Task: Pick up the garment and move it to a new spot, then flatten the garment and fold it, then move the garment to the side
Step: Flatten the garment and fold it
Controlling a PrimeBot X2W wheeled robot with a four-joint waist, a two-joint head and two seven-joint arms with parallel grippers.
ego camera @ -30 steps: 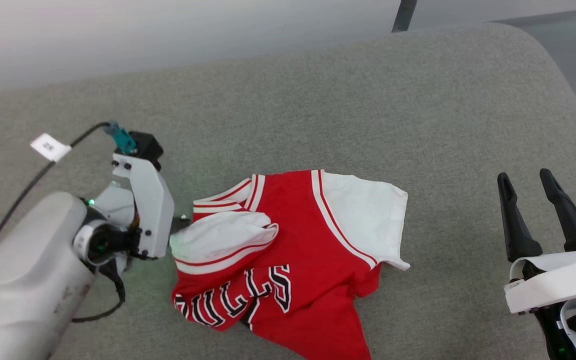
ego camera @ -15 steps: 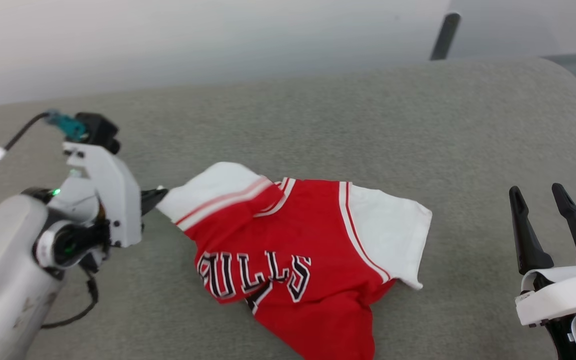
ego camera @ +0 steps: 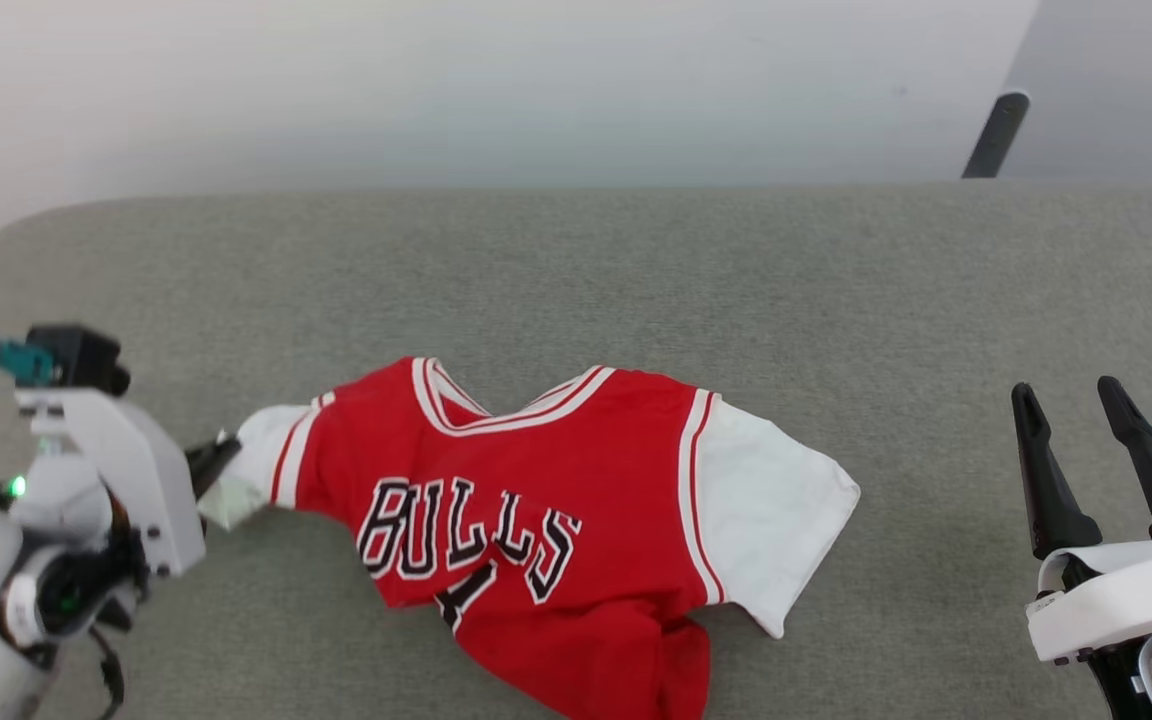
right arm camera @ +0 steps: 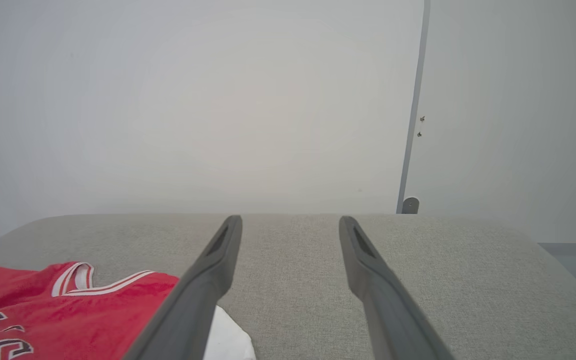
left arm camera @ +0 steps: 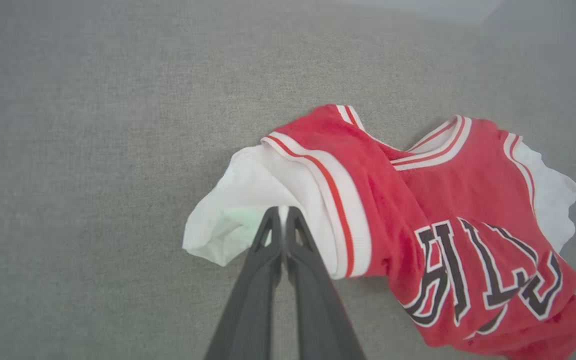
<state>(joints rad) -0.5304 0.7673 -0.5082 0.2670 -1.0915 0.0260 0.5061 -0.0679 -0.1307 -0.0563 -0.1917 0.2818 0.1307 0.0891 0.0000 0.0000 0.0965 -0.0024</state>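
Left gripper (ego camera: 219,457) draws out a sleeve of the garment (ego camera: 536,500) on a grey cushion (ego camera: 636,270).
Fingers pinched tight on the white sleeve (left arm camera: 238,200), folded over the chest a second ago — the garment now lies opened toward the cushion's front-left corner, hem bunched; flattening looks underway. Right gripper (ego camera: 1066,400) gapes wide, empty.
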